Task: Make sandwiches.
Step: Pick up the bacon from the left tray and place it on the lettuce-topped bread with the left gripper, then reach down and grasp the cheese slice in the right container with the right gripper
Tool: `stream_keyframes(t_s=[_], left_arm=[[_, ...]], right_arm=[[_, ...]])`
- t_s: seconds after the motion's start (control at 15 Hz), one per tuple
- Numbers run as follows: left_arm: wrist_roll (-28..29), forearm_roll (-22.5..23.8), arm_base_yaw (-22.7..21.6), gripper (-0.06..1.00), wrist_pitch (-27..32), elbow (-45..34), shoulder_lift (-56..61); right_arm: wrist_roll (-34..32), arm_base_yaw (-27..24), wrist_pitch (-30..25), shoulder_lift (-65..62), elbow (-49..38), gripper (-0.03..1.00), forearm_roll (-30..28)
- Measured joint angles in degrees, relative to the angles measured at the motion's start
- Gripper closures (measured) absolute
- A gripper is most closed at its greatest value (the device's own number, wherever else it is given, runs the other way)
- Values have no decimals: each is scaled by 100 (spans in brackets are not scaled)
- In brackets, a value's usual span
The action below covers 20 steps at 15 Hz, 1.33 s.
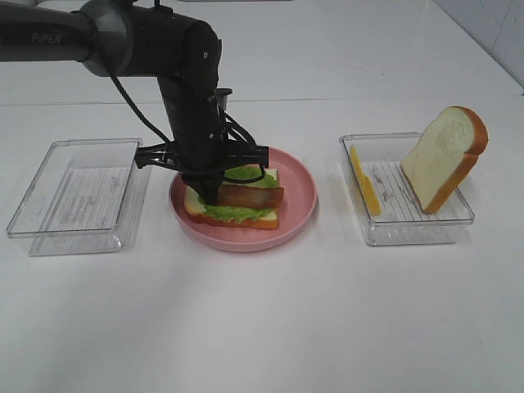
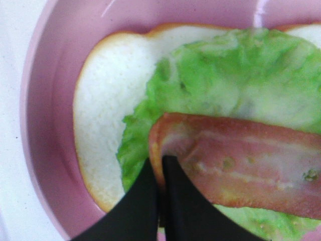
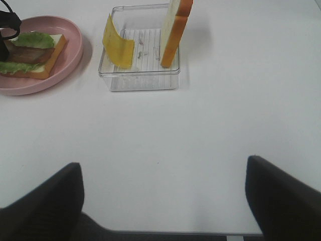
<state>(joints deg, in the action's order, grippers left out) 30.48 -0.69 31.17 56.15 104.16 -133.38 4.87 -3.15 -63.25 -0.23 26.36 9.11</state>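
1. White tabletop (image 1: 262, 327) lies under everything; the black left arm (image 1: 188, 74) hides part of the round pink plate (image 1: 304, 192).
2. Nearly closed, the left gripper (image 2: 161, 163) pinches one end of the reddish-brown bacon strip (image 2: 241, 170), which lies on ruffled green lettuce (image 2: 225, 80) over a white bread slice (image 2: 100, 115) on the plate.
3. Spread wide, the right gripper (image 3: 162, 160) holds nothing.
4. Right of the plate, a clear plastic tray (image 1: 409, 233) holds a leaning bread slice (image 1: 442, 155) and a yellow cheese square (image 1: 364, 180); another clear tray (image 1: 74, 196) sits left of the plate.

End of bacon strip (image 1: 254, 196) probably behind left gripper (image 1: 211, 195); blurry lettuce (image 2: 235, 75).

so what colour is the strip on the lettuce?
Reddish-brown bacon strip, best seen in the left wrist view.
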Motion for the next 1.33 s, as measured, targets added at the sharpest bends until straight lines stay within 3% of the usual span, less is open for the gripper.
stream_keyframes(t_s=[0.13, 0.47, 0.53, 0.67, 0.93, 1.13, 1.33], left_arm=[[0, 17, 0, 87, 0, 0, 0], [-149, 69, 0, 38, 6, 0, 63], [-183, 69, 0, 33, 23, 0, 109], [-344, 69, 0, 31, 201, 80, 223], [-424, 384, 0, 30, 1215, 751, 235], [-980, 258, -132, 30, 1318, 968, 756], [-1501, 258, -390, 30, 1324, 579, 1833]], right_arm=[[0, 0, 0, 0, 0, 12, 0], [0, 0, 0, 0, 0, 12, 0], [0, 0, 0, 0, 0, 12, 0], [0, 0, 0, 0, 0, 12, 0], [0, 0, 0, 0, 0, 12, 0], [0, 0, 0, 0, 0, 12, 0], [0, 0, 0, 0, 0, 12, 0]])
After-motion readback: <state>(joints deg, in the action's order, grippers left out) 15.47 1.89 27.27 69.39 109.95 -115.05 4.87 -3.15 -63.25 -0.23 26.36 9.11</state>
